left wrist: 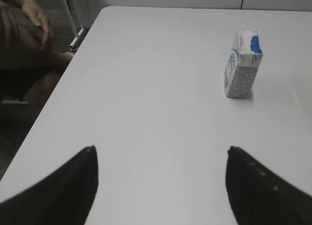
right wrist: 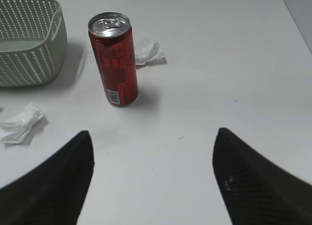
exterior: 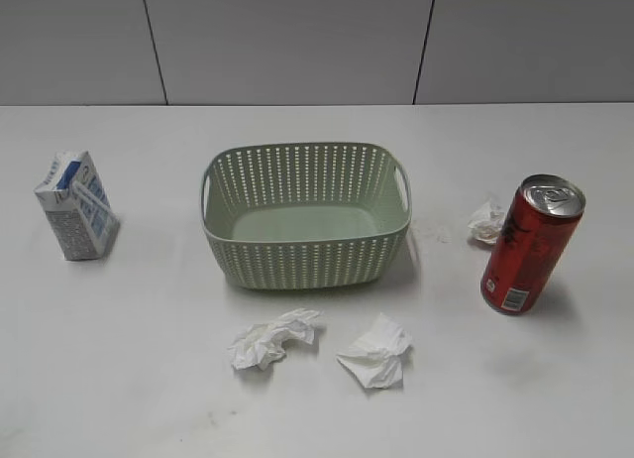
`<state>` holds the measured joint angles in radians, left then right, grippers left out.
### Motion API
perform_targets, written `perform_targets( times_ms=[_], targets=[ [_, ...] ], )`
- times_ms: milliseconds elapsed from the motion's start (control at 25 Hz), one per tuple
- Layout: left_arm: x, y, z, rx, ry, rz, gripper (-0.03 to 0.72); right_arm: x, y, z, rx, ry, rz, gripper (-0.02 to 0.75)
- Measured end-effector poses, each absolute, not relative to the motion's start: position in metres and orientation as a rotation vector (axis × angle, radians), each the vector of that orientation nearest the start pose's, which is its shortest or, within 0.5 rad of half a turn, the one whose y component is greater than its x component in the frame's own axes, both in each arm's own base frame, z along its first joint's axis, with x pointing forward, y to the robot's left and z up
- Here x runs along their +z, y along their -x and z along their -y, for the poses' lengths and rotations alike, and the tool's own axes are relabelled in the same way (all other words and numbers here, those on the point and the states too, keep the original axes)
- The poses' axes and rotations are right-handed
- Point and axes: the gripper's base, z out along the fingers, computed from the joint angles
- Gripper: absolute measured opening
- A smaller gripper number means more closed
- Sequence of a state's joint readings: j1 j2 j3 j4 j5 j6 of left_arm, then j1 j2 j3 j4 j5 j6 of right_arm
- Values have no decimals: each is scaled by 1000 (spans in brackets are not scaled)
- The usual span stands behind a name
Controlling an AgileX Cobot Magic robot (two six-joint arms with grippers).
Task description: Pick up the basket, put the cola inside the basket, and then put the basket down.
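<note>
Two crumpled tissues (exterior: 274, 339) (exterior: 377, 352) nearest cam, on white table (exterior: 149, 379) at 6 o'clock of basket (exterior: 305, 215). Basket centre, upright, nothing inside. Cola (exterior: 531, 243) standing at basket's 3 o'clock, well apart; 3rd tissue (exterior: 487, 220) just beside can at 10 o'clock. Carton (exterior: 77, 205) at basket's 9 o'clock. L gripper (left wrist: 161, 159) & R gripper (right wrist: 153, 142): fingers spread wide, holding nothing, above table.
</note>
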<state>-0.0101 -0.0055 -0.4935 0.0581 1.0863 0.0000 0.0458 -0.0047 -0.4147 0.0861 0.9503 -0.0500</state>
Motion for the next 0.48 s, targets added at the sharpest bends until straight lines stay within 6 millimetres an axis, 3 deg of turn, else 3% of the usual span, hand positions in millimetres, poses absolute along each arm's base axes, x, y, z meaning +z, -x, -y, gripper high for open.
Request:
perform_targets(
  times_ms=[480],
  targets=[
    [273,6,-5,63,-7,-2070,596,262,-8,-7,100,91,-2011,586]
  ],
)
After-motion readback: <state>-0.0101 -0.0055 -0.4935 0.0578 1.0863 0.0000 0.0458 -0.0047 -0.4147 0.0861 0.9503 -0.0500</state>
